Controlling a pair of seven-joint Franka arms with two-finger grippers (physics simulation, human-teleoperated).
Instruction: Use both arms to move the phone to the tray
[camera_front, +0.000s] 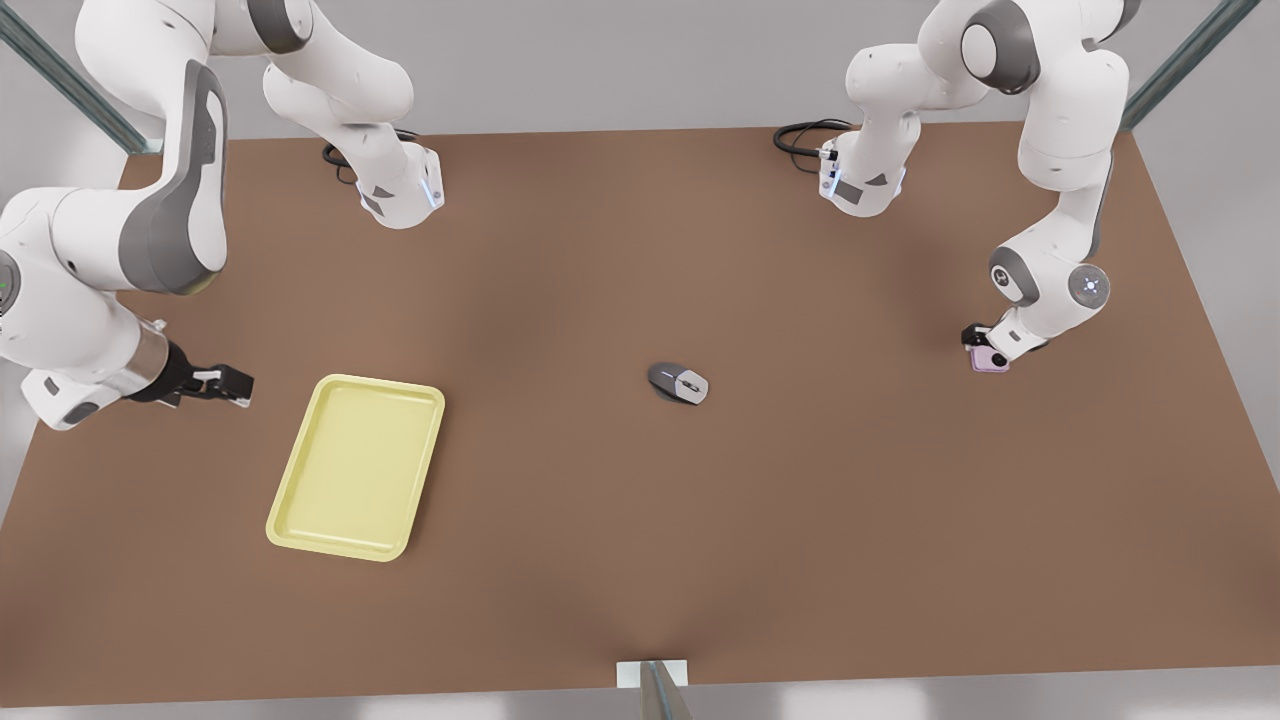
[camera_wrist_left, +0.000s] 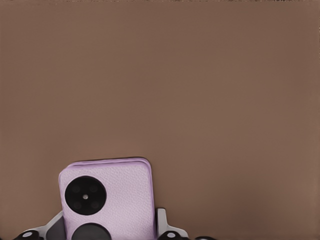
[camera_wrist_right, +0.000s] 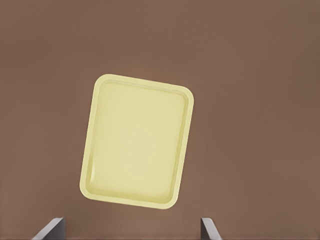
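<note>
On the brown table (camera_front: 640, 520), toward the front view's right edge: the phone (camera_front: 989, 359), pale lilac, sat pinched between the fingers of your left gripper (camera_front: 985, 345), camera circles showing toward the wrist camera (camera_wrist_left: 106, 200).

Item, left gripper: jaws pressed on the phone's two sides, both fingers (camera_wrist_left: 162, 222) visible against its edges. You looked to be at the carry stage; whether the phone had cleared the table could not be told.

Item, right gripper (camera_front: 222, 384): at the front view's left, beside the tray (camera_front: 355, 465), jaws spread, both fingertips framing the tray (camera_wrist_right: 136, 141) in its wrist view. It waited.

Item, computer mouse (camera_front: 679, 383): mid-table, between phone and tray, well apart from both.

Handling note: you were well advised to keep the pinch firm, lift before travelling, and pass above or around the mouse. A handover near mid-table seemed likely, since the tray lay far from the left arm; the right jaws were best closed before the left released.
</note>
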